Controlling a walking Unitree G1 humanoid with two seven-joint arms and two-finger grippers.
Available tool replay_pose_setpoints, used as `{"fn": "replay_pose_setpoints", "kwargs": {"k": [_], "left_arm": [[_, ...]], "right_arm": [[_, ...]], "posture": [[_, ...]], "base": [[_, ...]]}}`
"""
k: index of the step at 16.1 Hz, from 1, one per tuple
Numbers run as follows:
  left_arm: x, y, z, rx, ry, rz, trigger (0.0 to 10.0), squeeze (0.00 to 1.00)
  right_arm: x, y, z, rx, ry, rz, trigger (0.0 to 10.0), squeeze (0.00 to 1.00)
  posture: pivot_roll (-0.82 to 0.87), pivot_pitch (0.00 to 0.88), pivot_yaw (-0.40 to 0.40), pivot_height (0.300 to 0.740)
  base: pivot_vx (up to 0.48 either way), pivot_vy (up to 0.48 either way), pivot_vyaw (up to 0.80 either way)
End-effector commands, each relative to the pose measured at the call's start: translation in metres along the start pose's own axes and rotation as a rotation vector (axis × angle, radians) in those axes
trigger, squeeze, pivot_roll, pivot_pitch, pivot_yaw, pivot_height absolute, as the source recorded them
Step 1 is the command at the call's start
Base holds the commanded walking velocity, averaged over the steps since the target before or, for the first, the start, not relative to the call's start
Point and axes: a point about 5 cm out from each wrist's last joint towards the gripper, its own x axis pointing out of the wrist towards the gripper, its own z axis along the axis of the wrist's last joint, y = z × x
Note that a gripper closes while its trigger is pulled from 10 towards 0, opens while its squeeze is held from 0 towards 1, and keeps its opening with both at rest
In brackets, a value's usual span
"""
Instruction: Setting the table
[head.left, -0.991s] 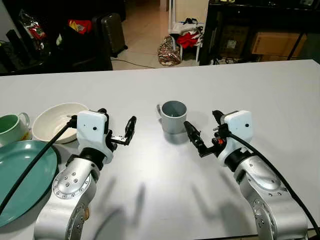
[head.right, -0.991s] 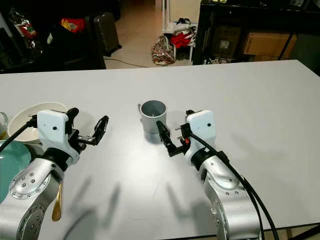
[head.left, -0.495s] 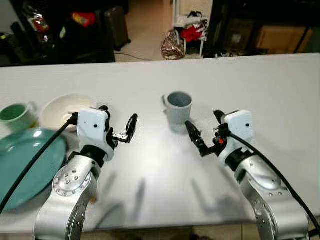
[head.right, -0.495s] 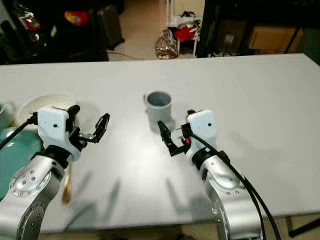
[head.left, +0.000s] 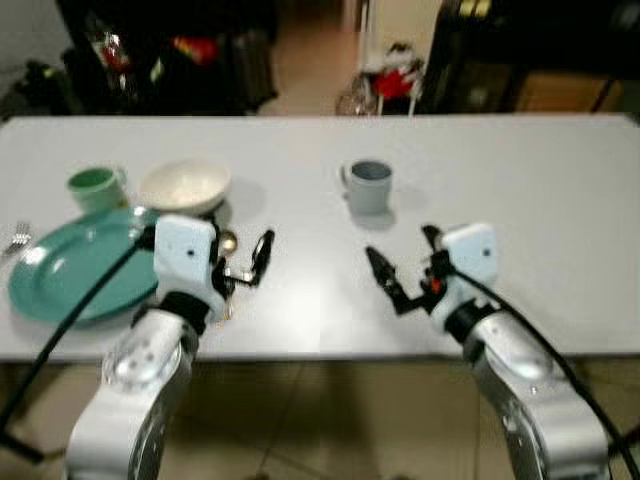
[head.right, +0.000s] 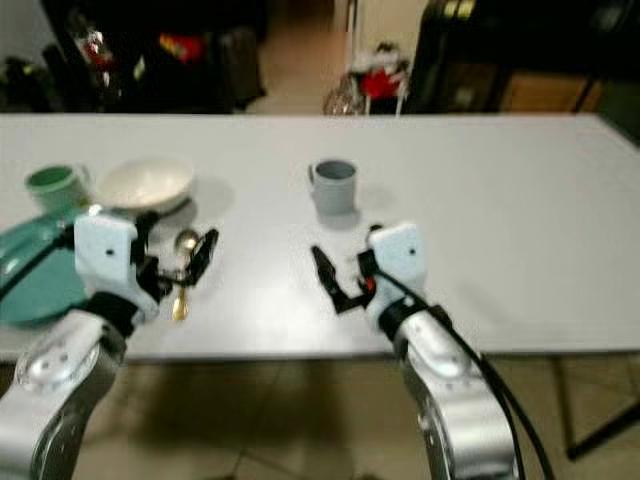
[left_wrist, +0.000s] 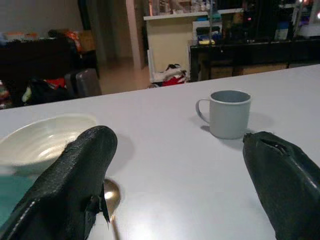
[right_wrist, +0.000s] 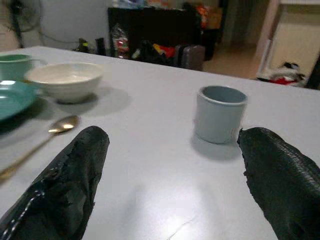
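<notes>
A grey mug stands upright mid-table. To the left are a white bowl, a green mug and a green plate, with a gold spoon lying beside the plate. My left gripper hovers open and holds nothing, short of the spoon's bowl end, near the table's front edge. My right gripper is open and holds nothing, short of the grey mug and a little to its right. The left wrist view looks past the fingers at the mug and the bowl.
The white table's front edge runs just under both grippers, with tiled floor below it. A fork lies at the far left. Dark furniture, a suitcase and bags stand beyond the far edge.
The whole view has pulled back: the table's front edge and the floor now show, and the dishes lie farther off. Both grippers stay open and now sit near that edge.
</notes>
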Motion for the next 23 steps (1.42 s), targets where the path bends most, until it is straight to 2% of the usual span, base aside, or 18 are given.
{"fn": "replay_pose_setpoints", "kwargs": {"k": [1, 6, 14, 20, 23], "left_arm": [[0.000, -0.001, 0.000, -0.003, 0.003, -0.003, 10.0, 0.00], [-0.001, -0.001, -0.004, -0.007, 0.015, 0.000, 10.0, 0.00], [-0.007, 0.002, -0.004, -0.022, 0.031, 0.037, 10.0, 0.00], [-0.014, 0.005, -0.010, -0.043, 0.038, 0.133, 10.0, 0.00], [-0.019, 0.001, -0.011, -0.036, 0.041, 0.124, 10.0, 0.00]], "right_arm": [[0.001, -0.002, 0.001, -0.002, -0.001, -0.003, 10.0, 0.00], [0.005, 0.001, 0.000, -0.023, 0.001, 0.033, 10.0, 0.00], [0.006, 0.005, -0.001, -0.045, 0.015, 0.101, 10.0, 0.00], [0.008, 0.002, -0.001, -0.056, 0.023, 0.121, 10.0, 0.00], [0.008, 0.002, -0.001, -0.035, 0.032, 0.128, 10.0, 0.00]], "posture": [[-0.06, 0.000, 0.064, 0.740], [-0.06, 0.000, 0.055, 0.740], [-0.04, 0.000, 0.048, 0.740], [-0.04, 0.000, 0.017, 0.740], [-0.04, 0.000, 0.012, 0.740]], "base": [[-0.251, 0.000, 0.00], [-0.097, 0.000, 0.00], [0.000, 0.000, 0.78], [0.000, 0.000, 0.80], [0.000, 0.000, 0.80]]}}
